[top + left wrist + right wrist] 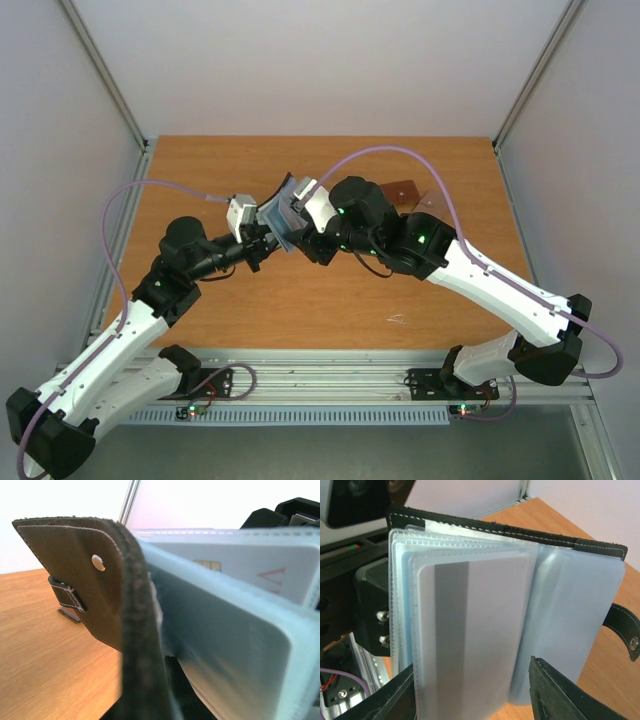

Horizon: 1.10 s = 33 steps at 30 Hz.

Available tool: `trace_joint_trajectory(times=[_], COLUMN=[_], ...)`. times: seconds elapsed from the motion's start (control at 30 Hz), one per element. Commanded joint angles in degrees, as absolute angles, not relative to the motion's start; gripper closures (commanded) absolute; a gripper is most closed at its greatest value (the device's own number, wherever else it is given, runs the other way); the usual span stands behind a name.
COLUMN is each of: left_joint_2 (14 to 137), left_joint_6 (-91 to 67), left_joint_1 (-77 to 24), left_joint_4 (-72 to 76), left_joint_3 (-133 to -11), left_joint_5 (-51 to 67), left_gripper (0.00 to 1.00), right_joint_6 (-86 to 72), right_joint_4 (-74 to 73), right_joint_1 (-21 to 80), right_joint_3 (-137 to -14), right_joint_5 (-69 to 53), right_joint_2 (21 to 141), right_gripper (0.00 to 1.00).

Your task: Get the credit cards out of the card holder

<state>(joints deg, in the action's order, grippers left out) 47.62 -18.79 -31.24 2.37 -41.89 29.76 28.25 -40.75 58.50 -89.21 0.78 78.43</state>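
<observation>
The card holder (pixel 580 547), black felt-like fabric with white stitching and soft light-blue plastic sleeves, is held open in the air at the centre of the top view, with a smooth pale grey card (pixel 470 630) in its front sleeve. The left claw (pixel 262 247) is pressed together on its cover, while the right claw (pixel 470 672) stands spread, fingers either side of that sleeve's lower edge. Below is an orange wood-grain table (pixel 300 300), with pale walls around.

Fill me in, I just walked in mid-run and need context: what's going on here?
The card holder is held open above the table. The left claw is shut on its black cover, keeping it up. The right claw is open, its fingers either side of a pale grey card not yet pulled out.
</observation>
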Motion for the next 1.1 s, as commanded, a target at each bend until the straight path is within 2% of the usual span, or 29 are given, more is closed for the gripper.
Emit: trace_joint_trajectory(times=[0.0,0.57,0.9,1.07], left_joint_2=[47.26,47.44,47.21,47.1], left_joint_6=[-18.01,-17.93,-17.93,-17.93], left_joint_1=[-31.42,-31.46,-31.46,-31.46], left_joint_4=[5.95,6.08,6.4,6.48], left_joint_3=[-43.16,-43.01,-42.74,-42.63], left_joint_5=[30.06,30.32,30.26,30.23], left_gripper=[1.0,1.0,1.0,1.0], right_joint_6=[29.23,28.17,26.33,25.44], right_joint_4=[-42.62,-44.23,-44.56,-44.88], right_joint_1=[58.78,58.8,58.8,58.55], right_joint_3=[-92.28,-94.95,-94.87,-94.26], right_joint_5=[-2.01,-3.66,7.83,11.27], right_joint_2=[79.73,83.03,82.24,81.41], right_gripper=[0.43,0.3,0.43,0.45])
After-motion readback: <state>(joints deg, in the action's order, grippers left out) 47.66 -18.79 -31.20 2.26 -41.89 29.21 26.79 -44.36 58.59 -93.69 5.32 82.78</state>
